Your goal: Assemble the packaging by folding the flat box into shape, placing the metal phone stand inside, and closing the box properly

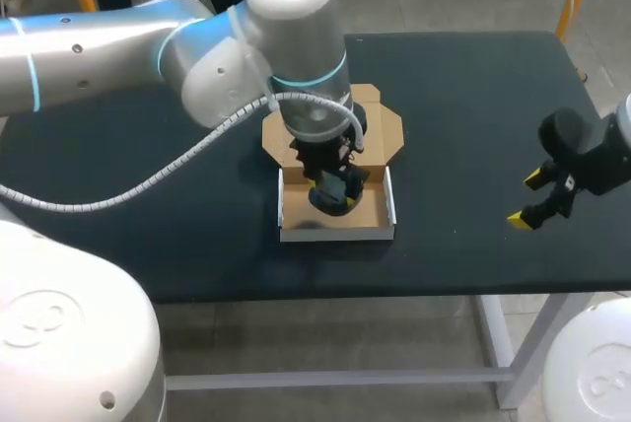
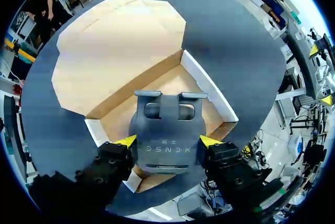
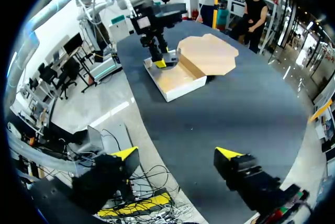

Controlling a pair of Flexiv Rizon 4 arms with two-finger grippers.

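While left gripper grips stand, hooks toward lid; right gripper spread, empty

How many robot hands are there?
2. The left gripper is over the open box, shut on the phone stand. The right gripper hangs open and empty over the table, apart from the box.
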